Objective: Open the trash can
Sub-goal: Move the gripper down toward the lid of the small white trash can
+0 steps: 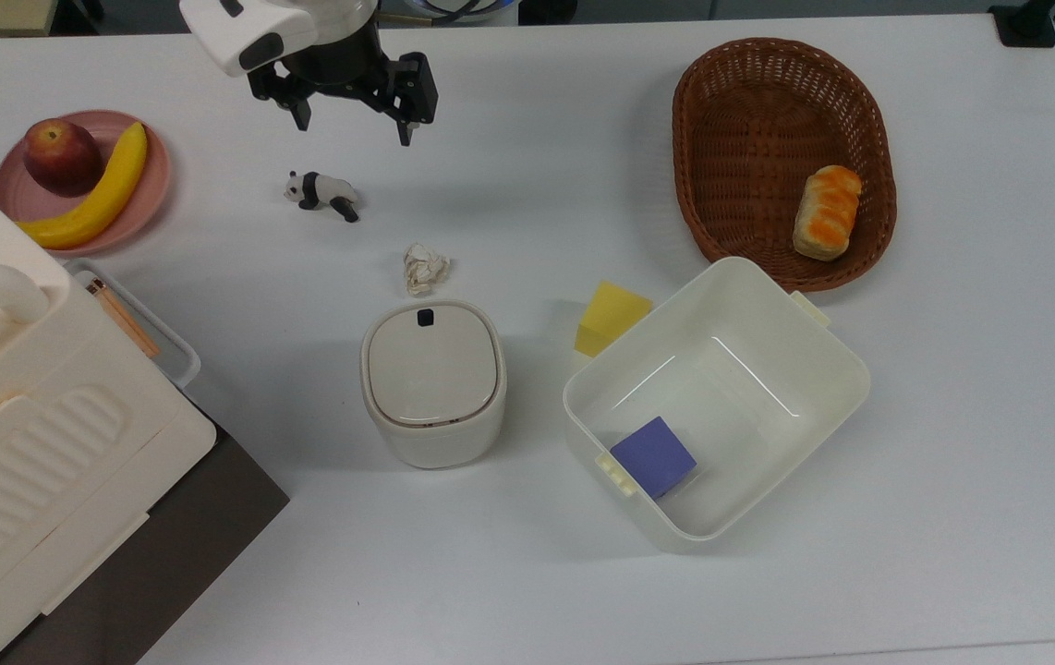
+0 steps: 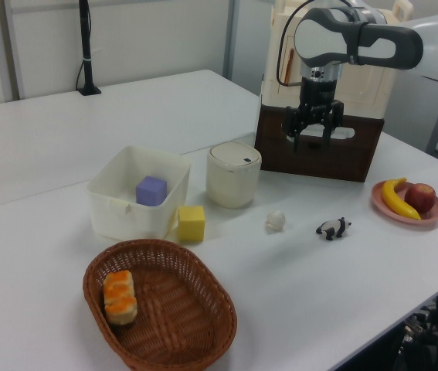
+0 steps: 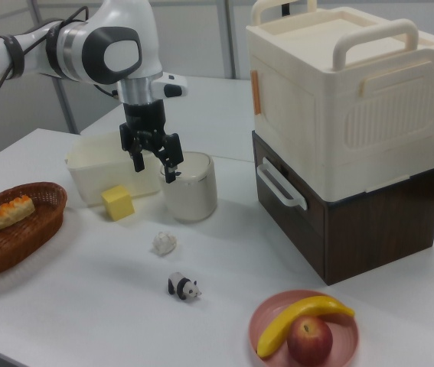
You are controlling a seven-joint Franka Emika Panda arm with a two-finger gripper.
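The trash can [image 1: 433,383] is a small cream bin standing at the table's middle, its flat beige lid shut and the black button [image 1: 425,317] at the lid's far edge in the top view. It also shows in the left view [image 2: 233,174] and the right view [image 3: 194,195]. My gripper [image 1: 354,127] hangs open and empty in the air, well beyond the bin toward the top view's upper left, above the area near the toy panda [image 1: 324,192]. In the left view the gripper [image 2: 312,141] is right of the bin. In the right view the gripper [image 3: 154,171] overlaps the bin's upper left.
A crumpled paper ball [image 1: 425,268] lies just beyond the bin. A yellow block [image 1: 611,317] and a lidless tub [image 1: 851,369] holding a purple block [image 1: 653,455] stand to the top view's right. A wicker basket [image 1: 749,120], a fruit plate [image 1: 15,194] and a big cream box [image 1: 29,443] ring the area.
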